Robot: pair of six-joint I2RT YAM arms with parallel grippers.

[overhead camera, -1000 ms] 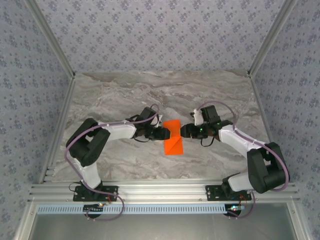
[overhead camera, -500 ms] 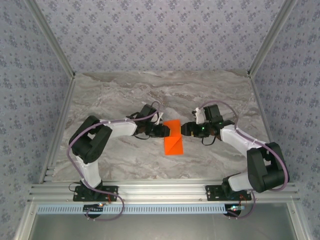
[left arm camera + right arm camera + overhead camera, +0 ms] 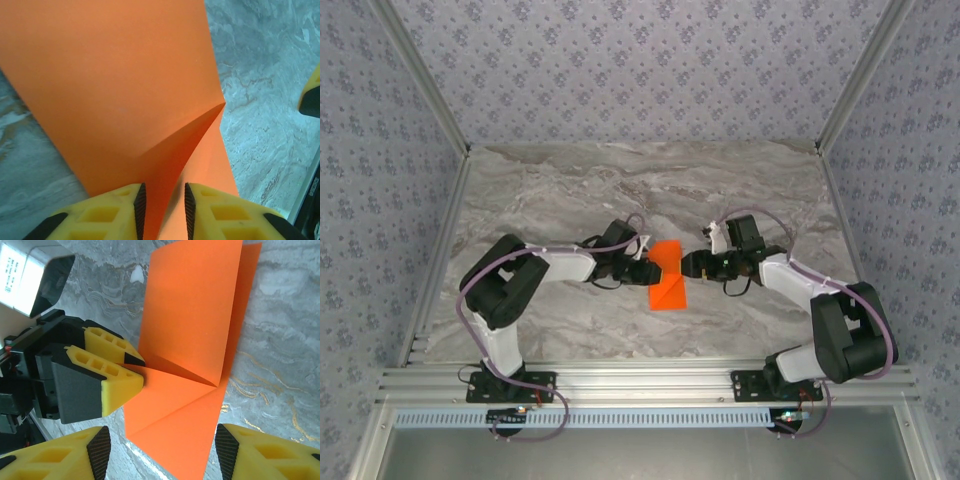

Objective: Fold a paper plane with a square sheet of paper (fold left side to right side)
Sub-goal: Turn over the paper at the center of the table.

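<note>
Closing on smooth, creased orange paper (image 3: 115, 85) (seemingly half-folded): left hand (image 3: 161, 200).

A robot lab test cell; a grey marbled table (image 3: 570, 330) is boxed in left, right and far by floral-patterned panels (image 3: 640, 70); aluminium rails (image 3: 650, 381) frame it; the left arm (image 3: 555, 264) and right arm (image 3: 800, 285) are bolted side by side at the near edge.
</note>
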